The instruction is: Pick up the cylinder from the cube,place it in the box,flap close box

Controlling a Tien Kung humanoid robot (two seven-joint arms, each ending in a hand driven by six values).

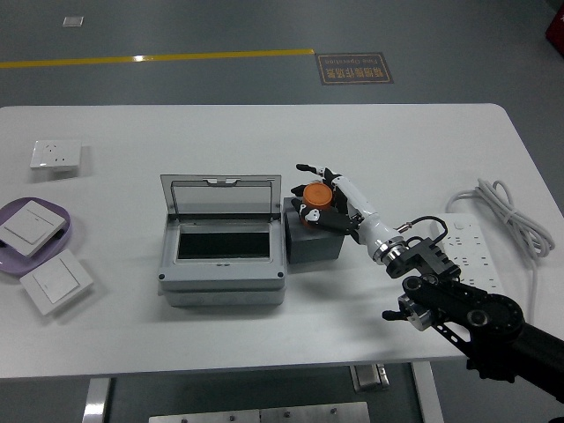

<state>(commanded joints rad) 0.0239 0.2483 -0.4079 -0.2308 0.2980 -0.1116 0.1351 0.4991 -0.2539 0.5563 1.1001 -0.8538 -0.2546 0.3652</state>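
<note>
An orange cylinder (315,195) stands on top of a dark grey cube (314,240), just right of the grey box (222,264). The box's clear lid (220,196) is swung up and back, showing a dark inside. My right hand (321,198) reaches in from the lower right and its fingers curl around the cylinder on both sides; the cylinder still sits on the cube. The left arm is out of view.
A white power strip (467,247) with a coiled white cable (511,216) lies at the right. At the left sit a purple plate (66,231) holding a white switch panel (31,227), another switch (56,282) and a socket plate (55,156).
</note>
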